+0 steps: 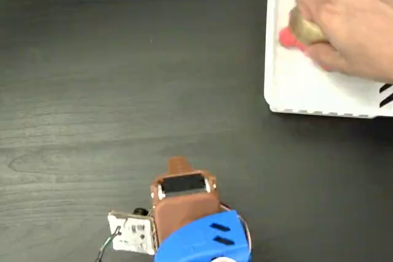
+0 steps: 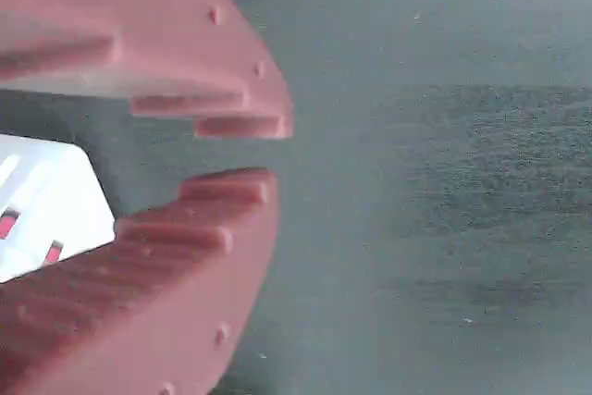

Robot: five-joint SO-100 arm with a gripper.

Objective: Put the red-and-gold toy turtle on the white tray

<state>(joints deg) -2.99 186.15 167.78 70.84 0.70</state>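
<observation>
Dark wood-grain table (image 1: 123, 90) across the fixed view, bare over most of its width. At upper right, the white tray (image 1: 295, 90), cut off by the picture's edge, with black stripes along its top and right edges. Over the tray, a person's hand (image 1: 350, 19) reaching in from the right, fingers closed around the red-and-gold toy turtle (image 1: 301, 32) (gold shell partly visible, a coral-red bit sticking out at left); blurred, so cannot tell whether touching the tray surface or just above it. At bottom centre, the brown-and-blue arm (image 1: 190, 219), well apart from the tray. In the wrist view, the gripper (image 2: 264, 150) over bare table: reddish-brown ridged jaws slightly parted, a narrow gap between the tips, nothing held. White object with red marks (image 2: 46, 201) behind the jaws at left, unclear.
</observation>
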